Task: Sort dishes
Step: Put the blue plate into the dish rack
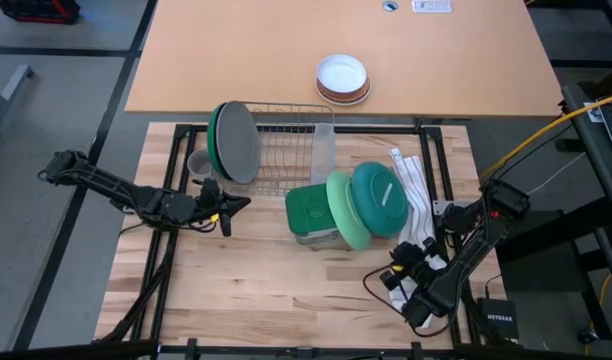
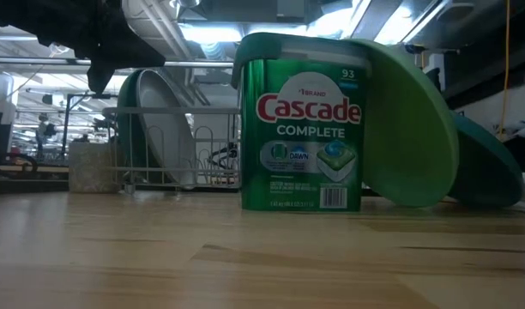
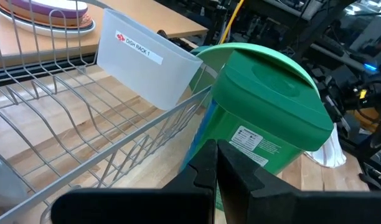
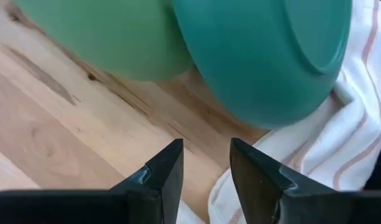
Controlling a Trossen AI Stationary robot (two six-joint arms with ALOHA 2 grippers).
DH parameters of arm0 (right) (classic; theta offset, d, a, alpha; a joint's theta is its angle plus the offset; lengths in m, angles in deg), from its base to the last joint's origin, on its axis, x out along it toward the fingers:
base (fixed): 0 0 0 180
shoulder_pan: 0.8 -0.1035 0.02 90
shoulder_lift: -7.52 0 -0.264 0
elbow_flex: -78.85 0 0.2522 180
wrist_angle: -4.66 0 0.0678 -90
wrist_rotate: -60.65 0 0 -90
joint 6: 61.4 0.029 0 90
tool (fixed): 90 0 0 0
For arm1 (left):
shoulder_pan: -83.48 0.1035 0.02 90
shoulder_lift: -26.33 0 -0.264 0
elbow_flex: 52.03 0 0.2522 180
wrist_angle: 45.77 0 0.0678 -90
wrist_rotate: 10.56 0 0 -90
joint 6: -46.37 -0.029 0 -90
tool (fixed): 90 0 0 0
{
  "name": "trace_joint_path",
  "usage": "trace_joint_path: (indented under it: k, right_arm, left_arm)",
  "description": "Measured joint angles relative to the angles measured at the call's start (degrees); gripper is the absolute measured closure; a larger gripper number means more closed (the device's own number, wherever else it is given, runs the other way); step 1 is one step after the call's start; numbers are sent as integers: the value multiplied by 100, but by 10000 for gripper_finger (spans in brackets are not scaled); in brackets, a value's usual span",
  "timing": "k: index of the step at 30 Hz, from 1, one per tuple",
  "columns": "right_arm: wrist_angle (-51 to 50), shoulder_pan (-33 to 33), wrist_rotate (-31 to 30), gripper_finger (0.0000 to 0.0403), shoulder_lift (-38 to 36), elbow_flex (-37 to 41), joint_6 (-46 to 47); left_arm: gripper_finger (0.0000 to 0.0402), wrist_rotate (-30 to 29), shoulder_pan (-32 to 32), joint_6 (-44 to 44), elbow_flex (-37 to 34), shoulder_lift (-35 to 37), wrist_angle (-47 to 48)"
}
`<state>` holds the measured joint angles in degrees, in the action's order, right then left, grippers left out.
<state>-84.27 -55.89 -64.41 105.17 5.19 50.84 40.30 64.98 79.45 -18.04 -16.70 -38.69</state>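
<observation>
Right end effector lining up on the leaning teal plate, left one waiting by the rack

The right end effector (image 4: pixel 206 168) is hovering with its fingers apart and empty, the teal plate (image 1: pixel 379 198) lying just ahead of it, propped on the light green plate (image 1: pixel 344 210), which is leaning on the green detergent tub (image 1: pixel 308 212); that tilt is likely leaving a raised edge to pinch. The left end effector (image 3: pixel 216 163), fingers pressed together and holding nothing, is sitting beside the wire dish rack (image 1: pixel 286 145), where the grey plate (image 1: pixel 238 142) and dark green plate (image 1: pixel 216 138) are standing upright in slots, the grey mug (image 1: pixel 199 163) near it
</observation>
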Motion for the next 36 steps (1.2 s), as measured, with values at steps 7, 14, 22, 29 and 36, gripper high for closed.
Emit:
trace_joint_path:
  k: [7,14,22,29,36]
  right_arm:
    - [129,2,2,269,0,0,-299]
    - [142,74,-67,269,132,0,-476]
    - [139,622,-4,269,723,0,-2166]
    - [-44,1050,-34,269,1107,0,-2529]
    - [-38,1172,-133,269,1365,-7,-2472]
  left_arm:
    - [400,-1,0,-113,0,-43,12]
    - [400,-1,0,-157,0,-109,22]
    - [400,-1,0,-301,0,-175,17]
    - [400,-1,0,-313,0,-173,22]
    - [400,-1,0,-310,0,-173,22]
